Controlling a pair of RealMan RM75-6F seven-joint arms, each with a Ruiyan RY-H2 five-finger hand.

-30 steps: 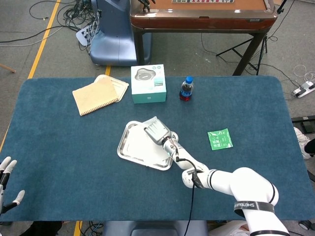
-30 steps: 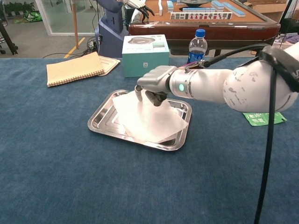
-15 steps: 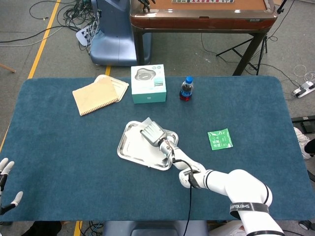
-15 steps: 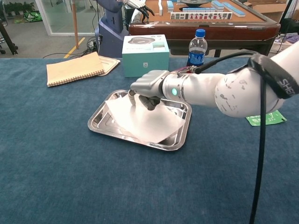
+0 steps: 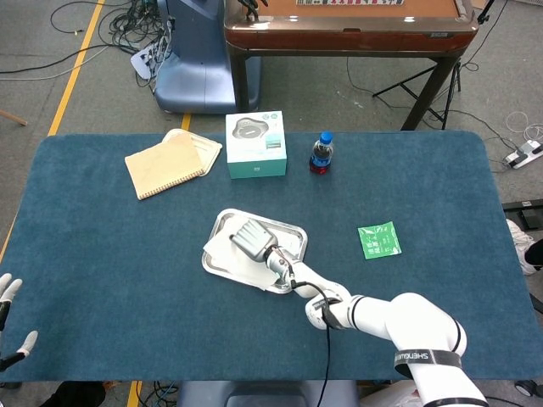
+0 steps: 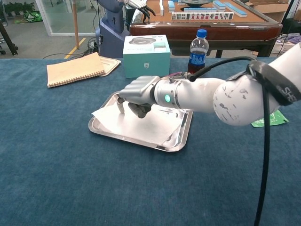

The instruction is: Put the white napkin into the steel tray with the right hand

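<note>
The steel tray lies mid-table. The white napkin is spread over its floor, and its left corner overhangs the tray's left rim. My right hand hovers over the left half of the tray, its fingers curled down and pinching the napkin's upper edge. My left hand shows only at the bottom left edge of the head view, off the table, with its fingers apart and holding nothing.
Along the far side of the table stand a tan notebook, a teal box and a blue-capped bottle. A green packet lies to the right of the tray.
My right hand has moved leftward across the tray, dragging the napkin with it. The napkin's left corner now hangs over the tray's left rim.
</note>
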